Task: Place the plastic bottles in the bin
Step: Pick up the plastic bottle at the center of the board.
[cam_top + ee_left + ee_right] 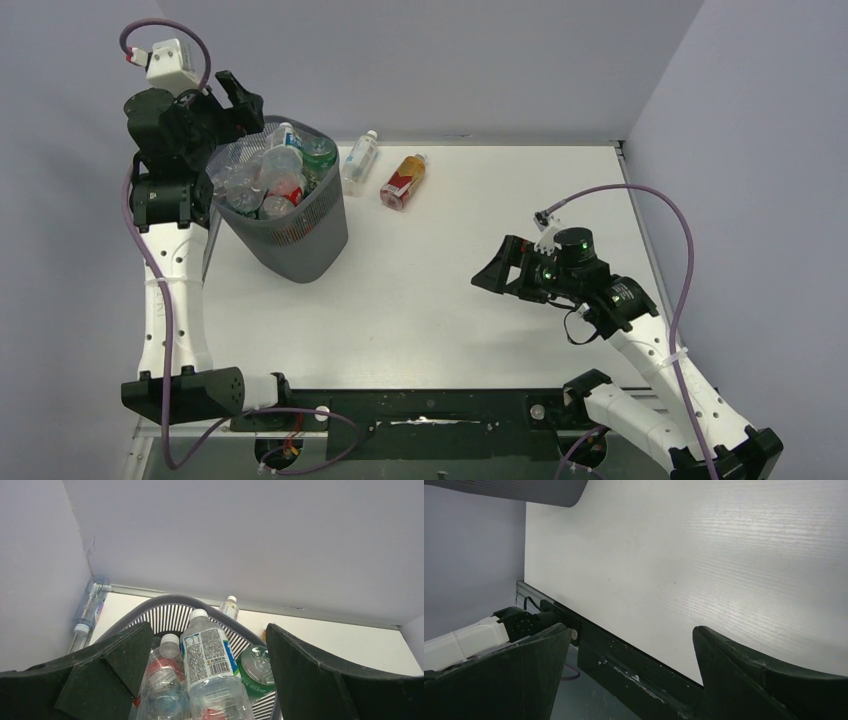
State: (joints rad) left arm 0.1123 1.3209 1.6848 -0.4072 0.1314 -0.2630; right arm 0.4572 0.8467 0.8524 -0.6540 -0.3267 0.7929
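White counter (pixel 450 330). Bin (pixel 300 245) stands upright near the far-left corner. Two bottles lie on their sides by the far edge, right of the bin. Clear bottle (pixel 359 160), white cap toward the far edge, is just beside the bin rim. Amber bottle (pixel 404 181), red label, is near it, apart. Third bottle (pixel 89 611), clear, lies in the far-left corner along the left edge.

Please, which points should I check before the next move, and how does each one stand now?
1. Left pincer open and empty over the bin: ok.
2. Right pincer open and empty above the table: ok.
3. Bin upright: ok.
4. All bottles inside: not ok; a clear bottle and an amber bottle lie on the table right of the bin.
5. Room left in the bin: cannot tell; the pile of bottles reaches the rim.
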